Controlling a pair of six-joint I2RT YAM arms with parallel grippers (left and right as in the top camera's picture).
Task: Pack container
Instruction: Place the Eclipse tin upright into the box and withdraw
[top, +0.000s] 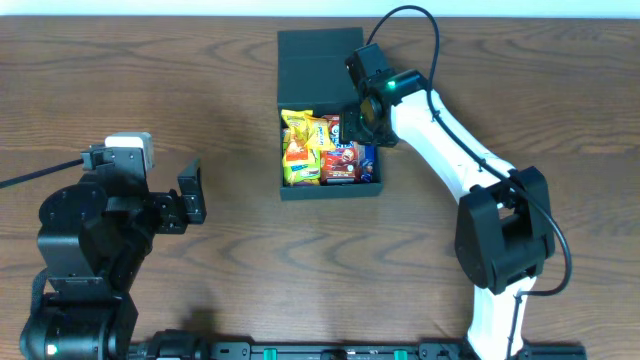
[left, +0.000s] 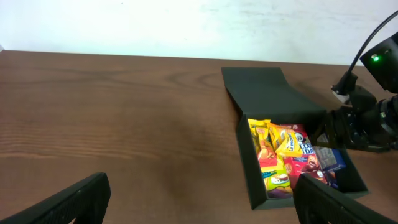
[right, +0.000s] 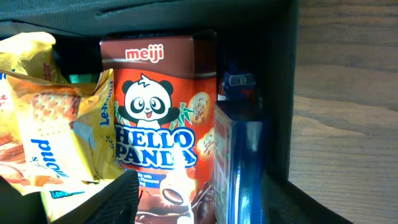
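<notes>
The black container (top: 330, 190) stands open at the table's middle, its flap lid (top: 315, 60) lying flat behind it. Inside are yellow snack packets (top: 303, 140), a red Hello Panda box (right: 158, 124) and a blue packet (right: 239, 162) standing on edge by the right wall (right: 283, 93). My right gripper (top: 365, 115) hangs low over the box's right half. Its jaws (right: 199, 199) are spread wide on either side of the Hello Panda box and blue packet. My left gripper (top: 190, 190) is open and empty over bare table to the left; the container (left: 249, 162) is off toward its right finger.
The right arm's white links (top: 450, 150) reach from the front right across to the box. The left arm's base (top: 85, 240) sits at the front left. Brown wood table (top: 150, 80) surrounds the box.
</notes>
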